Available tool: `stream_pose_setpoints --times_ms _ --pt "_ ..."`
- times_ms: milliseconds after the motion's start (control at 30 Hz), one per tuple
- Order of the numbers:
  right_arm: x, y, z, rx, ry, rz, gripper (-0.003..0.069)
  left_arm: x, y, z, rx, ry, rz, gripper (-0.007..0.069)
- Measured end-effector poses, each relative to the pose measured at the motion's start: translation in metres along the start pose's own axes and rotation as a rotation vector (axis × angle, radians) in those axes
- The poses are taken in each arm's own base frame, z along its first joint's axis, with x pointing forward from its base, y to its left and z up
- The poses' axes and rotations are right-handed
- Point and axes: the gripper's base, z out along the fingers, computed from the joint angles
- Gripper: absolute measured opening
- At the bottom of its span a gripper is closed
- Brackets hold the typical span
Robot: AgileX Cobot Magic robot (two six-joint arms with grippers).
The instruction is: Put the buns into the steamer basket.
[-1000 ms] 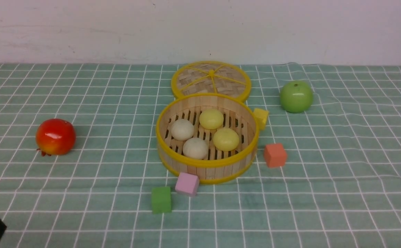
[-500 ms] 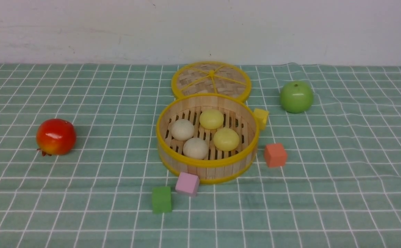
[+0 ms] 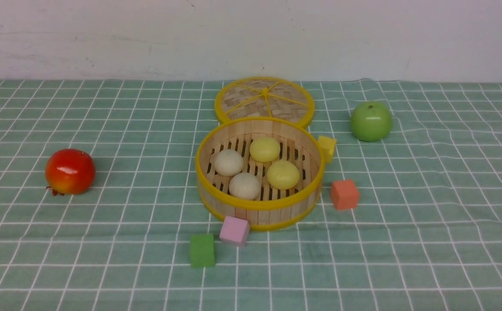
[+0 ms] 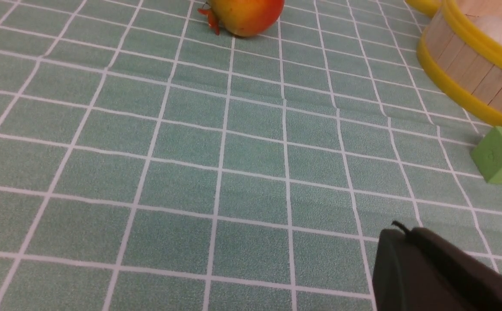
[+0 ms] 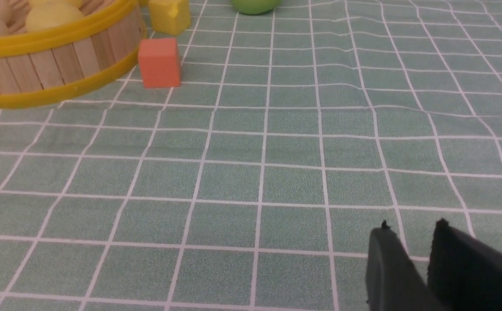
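Nothing on the cloth is shifting; 4 buns (image 3: 244,186) are sitting inside the steamer basket (image 3: 260,215), its lid (image 3: 264,100) lying at 12 o'clock, probably for easy loading. Left claw (image 4: 399,229) is staying closed; right claw (image 5: 411,224) is standing slightly open, gripping nothing.

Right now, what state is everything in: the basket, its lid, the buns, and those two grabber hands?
Steamer basket: upright, uncovered, four buns inside.
Woven lid: off, lying behind the basket.
Beige buns: both in the basket.
Yellow buns: both in the basket.
Left gripper: shut, holding nothing.
Right gripper: partly open, holding nothing.
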Motion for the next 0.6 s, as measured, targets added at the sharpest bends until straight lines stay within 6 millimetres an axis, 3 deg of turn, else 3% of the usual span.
stream_pose_setpoints --times_ms 600 --pt "0.0000 0.0000 0.0000 0.000 0.000 0.000 0.0178 0.0000 0.0000 0.0000 0.000 0.000 0.000 -0.0013"
